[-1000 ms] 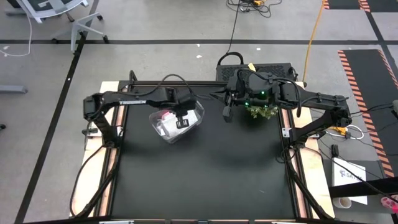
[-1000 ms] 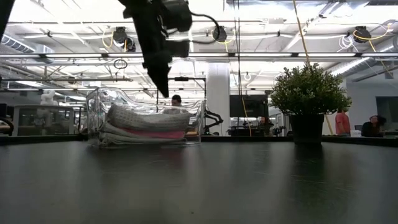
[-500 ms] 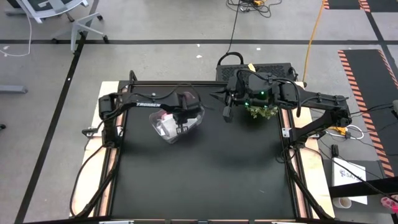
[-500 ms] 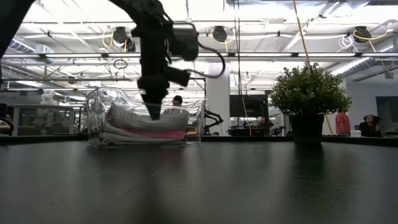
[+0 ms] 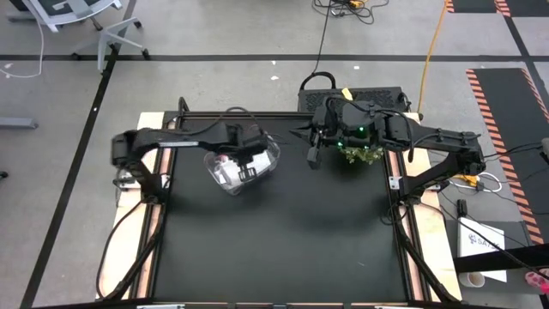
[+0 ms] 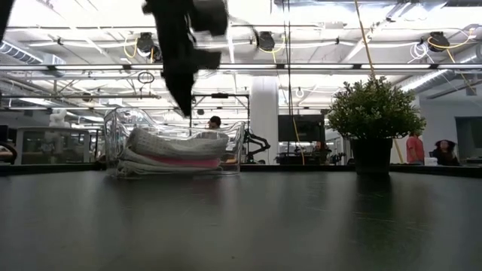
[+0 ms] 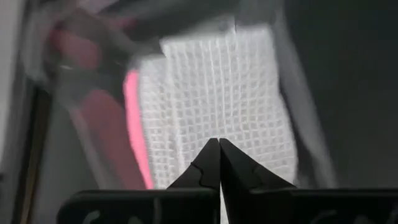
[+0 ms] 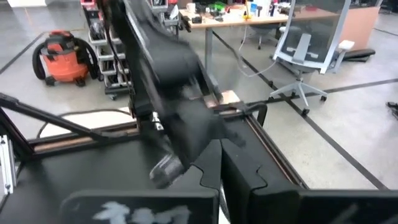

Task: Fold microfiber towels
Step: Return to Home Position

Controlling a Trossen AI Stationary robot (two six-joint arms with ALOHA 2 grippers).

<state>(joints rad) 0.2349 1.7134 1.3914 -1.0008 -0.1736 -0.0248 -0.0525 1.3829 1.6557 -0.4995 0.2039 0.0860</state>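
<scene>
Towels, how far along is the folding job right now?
Done: three folded towels lie stacked in the clear bin, the pink towel between two white ones. In hand: nothing. The left claw hangs shut above the bin, and the right claw is shut at the back of the table by the plant. Left: probably just parking the arms.

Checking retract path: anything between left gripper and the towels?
Nothing; low view shows the left gripper, jaws shut, above the towels, bare air between. Right gripper hangs by the plant.

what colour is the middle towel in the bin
Middle towel: bright pink, clearest in the low view.
</scene>
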